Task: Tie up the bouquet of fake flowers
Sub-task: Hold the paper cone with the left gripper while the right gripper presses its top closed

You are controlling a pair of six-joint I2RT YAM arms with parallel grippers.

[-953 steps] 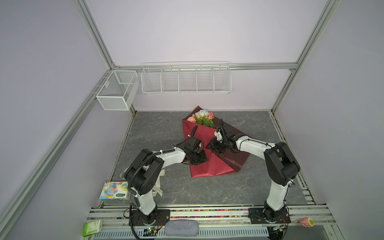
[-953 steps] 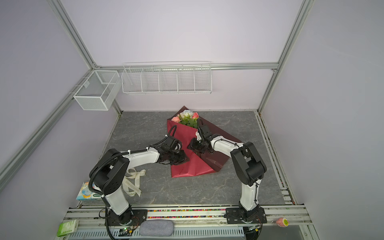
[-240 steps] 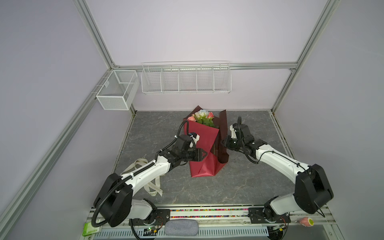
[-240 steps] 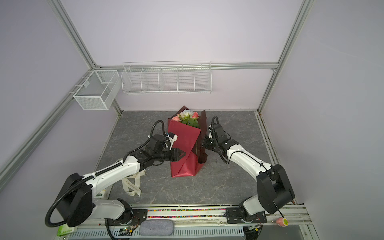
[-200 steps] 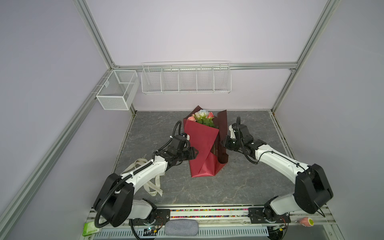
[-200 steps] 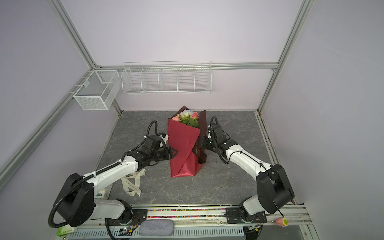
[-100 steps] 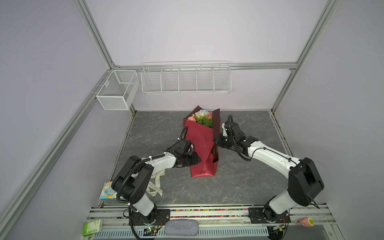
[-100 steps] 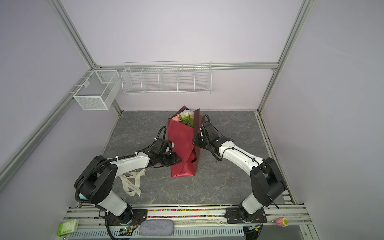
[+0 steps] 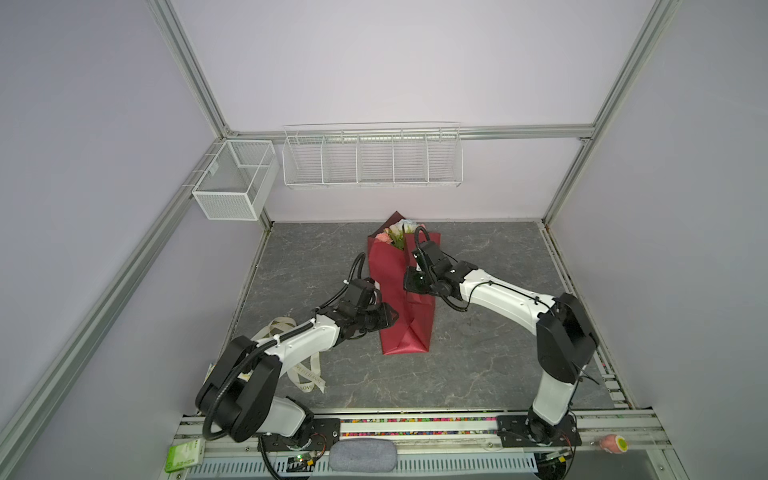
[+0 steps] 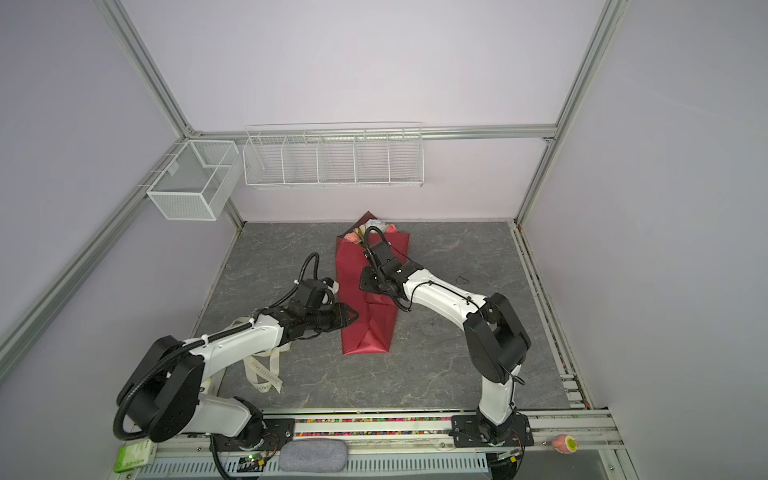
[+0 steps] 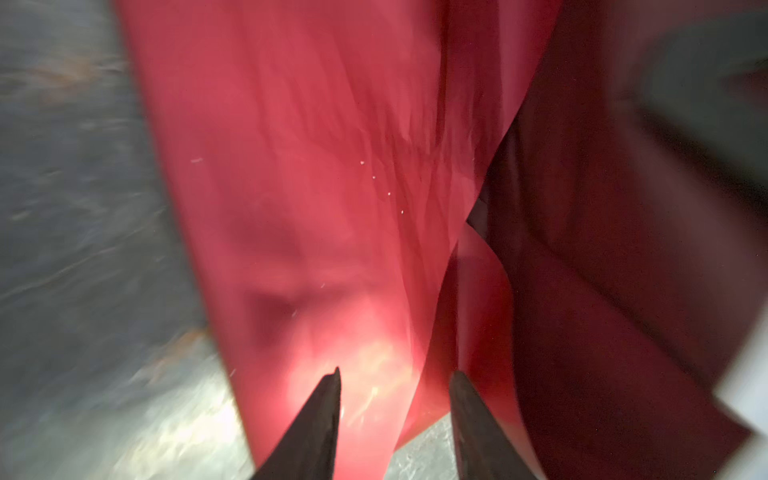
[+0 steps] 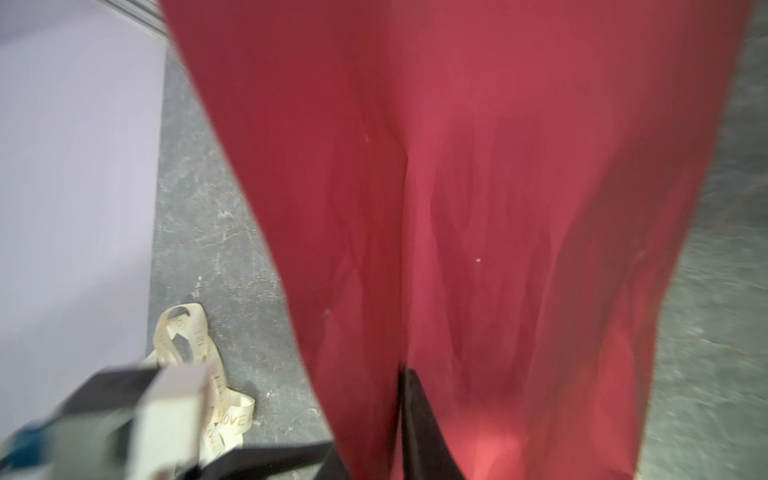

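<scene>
Diagonally, right gripper (image 9: 409, 286) reaches down (elbow (image 9: 566, 332) bent) — pinching the bouquet (image 9: 388, 270).

The bouquet of fake flowers (image 9: 399, 299) wears shiny red wrapping, darker maroon where it folds into shadow. Its roses (image 9: 383, 237) show peach-pink and white-blue above green leaves (image 9: 399, 243). The counter (image 9: 478, 365) is dark grey, marbled with pale veins. The ribbon (image 9: 305, 376) is cream with gold printed lettering. The wire baskets (image 9: 372, 160) are white, the walls (image 9: 374, 62) pale lilac, the arms (image 9: 503, 297) white with black joints.
</scene>
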